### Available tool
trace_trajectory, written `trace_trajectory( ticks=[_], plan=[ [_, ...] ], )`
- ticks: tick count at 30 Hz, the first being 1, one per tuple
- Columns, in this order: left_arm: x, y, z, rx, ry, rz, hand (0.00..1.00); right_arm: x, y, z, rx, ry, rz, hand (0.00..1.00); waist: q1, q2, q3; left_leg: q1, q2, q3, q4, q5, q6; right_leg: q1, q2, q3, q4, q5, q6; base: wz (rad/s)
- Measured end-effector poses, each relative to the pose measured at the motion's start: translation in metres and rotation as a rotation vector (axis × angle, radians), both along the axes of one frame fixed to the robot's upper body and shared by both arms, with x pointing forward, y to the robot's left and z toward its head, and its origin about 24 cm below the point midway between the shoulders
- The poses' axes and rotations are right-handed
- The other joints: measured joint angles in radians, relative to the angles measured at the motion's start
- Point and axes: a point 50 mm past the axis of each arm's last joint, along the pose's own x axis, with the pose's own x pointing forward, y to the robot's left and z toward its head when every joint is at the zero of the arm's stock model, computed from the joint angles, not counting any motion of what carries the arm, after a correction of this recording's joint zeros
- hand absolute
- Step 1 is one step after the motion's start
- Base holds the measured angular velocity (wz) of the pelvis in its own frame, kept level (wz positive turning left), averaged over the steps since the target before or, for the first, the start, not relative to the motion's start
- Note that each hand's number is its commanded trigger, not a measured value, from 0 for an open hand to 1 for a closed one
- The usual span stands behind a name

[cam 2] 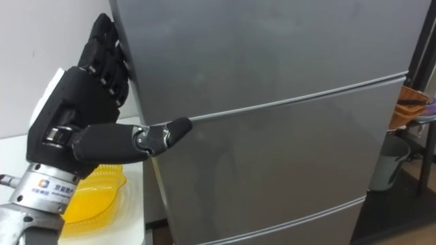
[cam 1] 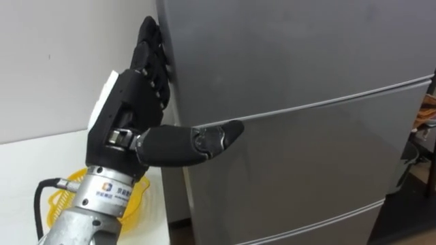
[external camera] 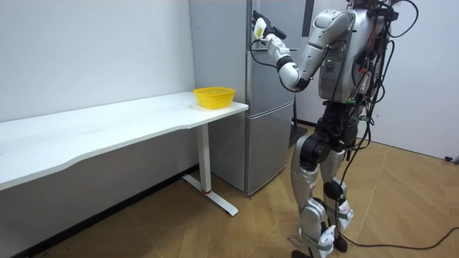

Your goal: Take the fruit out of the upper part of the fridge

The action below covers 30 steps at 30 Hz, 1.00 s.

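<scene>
Left hand [cam 1: 126,109] at the left edge of the upper fridge door [cam 1: 293,54]; door shut.
Its fingers [cam 1: 151,51] lie nearly straight along that edge, thumb [cam 1: 204,139] stretched across the front, clasping nothing; the item to fetch is presumably behind the door; with so shallow a purchase, a pull may slip off the seal.

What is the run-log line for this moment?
upper fridge door: shut | left hand: open, fingers along door's left edge, thumb across front | yellow basket: on white table
</scene>
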Motion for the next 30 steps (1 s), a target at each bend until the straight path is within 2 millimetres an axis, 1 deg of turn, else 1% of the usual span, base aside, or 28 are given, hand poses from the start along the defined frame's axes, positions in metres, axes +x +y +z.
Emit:
trace_trajectory(
  ticks=[1,4,7,9,11,15,19,22,30],
  plan=[
    [0.0,0.0,0.0,0.001,0.001,-0.002,1.0,0.0,0.0,0.0,-0.001,0.001,0.006,0.0,0.0,0.0,-0.0001,-0.001,0.0,0.0,0.0,0.0,0.0,0.0,0.0,0.0,0.0,0.0,0.0,0.0],
    [0.0,-0.002,-0.001,0.004,0.006,-0.009,1.0,0.001,0.0,0.0,-0.003,0.002,0.013,0.0,0.0,0.0,-0.001,-0.004,0.0,0.001,0.0,0.0,0.0,-0.002,0.0,-0.001,0.0,0.0,0.0,0.0],
    [0.001,0.001,-0.001,-0.006,0.014,0.011,1.0,0.001,0.0,0.0,-0.005,0.007,0.012,0.0,0.004,0.0,-0.0028,-0.005,0.0,0.002,0.001,0.0,0.0,-0.002,0.0,-0.001,0.0,0.0,0.0,0.01],
    [0.002,0.007,0.0,-0.027,0.017,0.048,1.0,0.001,0.0,0.0,-0.006,0.008,0.013,0.0,0.006,0.0,-0.0053,-0.008,0.0,0.001,0.002,0.0,0.0,-0.002,-0.001,-0.002,0.0,0.0,0.0,0.08],
    [0.002,0.009,0.0,-0.043,0.016,0.062,1.0,0.001,0.0,0.0,-0.007,0.008,0.014,0.0,0.007,0.0,-0.008,-0.008,-0.001,-0.001,0.002,0.0,0.0,-0.001,-0.002,-0.002,0.0,0.0,0.0,0.07],
    [0.001,0.008,0.001,-0.064,0.004,0.063,1.0,0.001,-0.001,0.0,-0.011,0.007,0.014,0.0,0.007,0.002,-0.0137,-0.006,-0.003,-0.015,0.002,0.001,0.001,0.003,-0.004,0.0,0.0,0.0,0.0,0.07],
    [0.001,0.005,0.0,-0.057,0.01,0.044,1.0,0.002,-0.001,0.0,-0.012,0.006,0.016,0.0,0.009,0.002,-0.0123,-0.001,-0.005,-0.016,0.001,0.002,0.003,0.004,-0.005,0.002,0.0,0.0,0.0,0.05],
    [0.001,0.004,-0.002,-0.059,0.027,0.036,1.0,0.003,0.0,0.0,-0.005,0.005,0.017,0.0,0.009,-0.006,-0.0065,-0.011,-0.005,-0.016,0.001,0.007,0.003,0.002,-0.006,0.0,0.0,0.001,0.001,0.0],
    [0.001,0.003,-0.003,-0.077,0.033,0.014,1.0,0.006,0.0,0.001,0.003,0.005,0.035,0.0,0.008,-0.005,-0.0063,-0.028,-0.007,-0.016,0.013,0.012,0.003,-0.005,-0.009,0.0,0.0,0.008,0.003,0.0]
  ],
)
